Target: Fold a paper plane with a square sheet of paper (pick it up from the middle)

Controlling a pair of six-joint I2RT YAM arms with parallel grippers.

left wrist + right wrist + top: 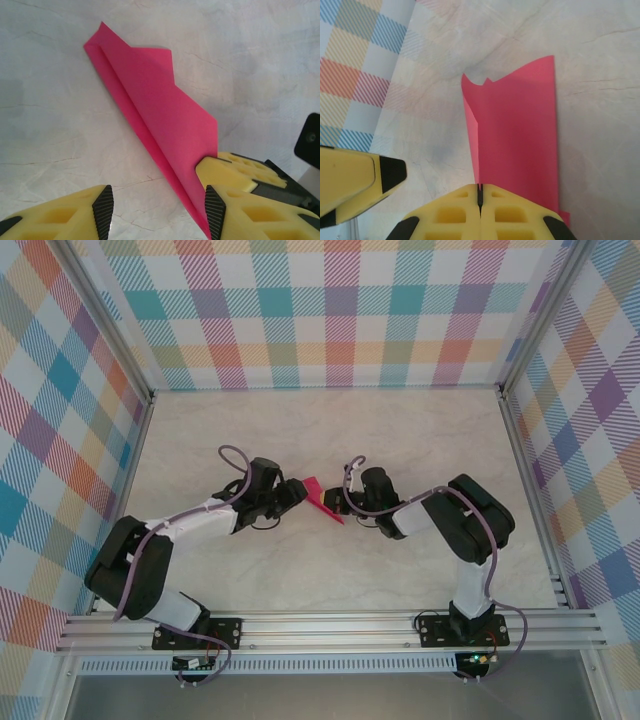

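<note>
At the near edge of the marble-patterned table (400,580), an aluminium rail (330,625) carries the two arm bases. From there the left arm (140,560) and the right arm (470,530) reach inward and meet at the middle of the table.

The left gripper (297,490) points right with its jaws standing moderately apart. In its wrist view the left gripper (159,210) straddles the narrow pointed end of the paper plane (160,115). The paper lies against the inner edge of one black pad (214,210) and well clear of the other.

The right gripper (339,502) faces it from the right, just beside it. Its yellow fingers (455,215) are pressed together, pinching the near edge of the paper plane (520,135) at the crease.

The paper plane (322,497) sits between the two grippers at the table's centre. It is magenta-pink paper folded into a long narrow shape with one sharp lengthwise crease and a ragged, stepped far edge. One flap lifts off the surface.

Beyond, the table runs to a plaid wall (330,310).
</note>
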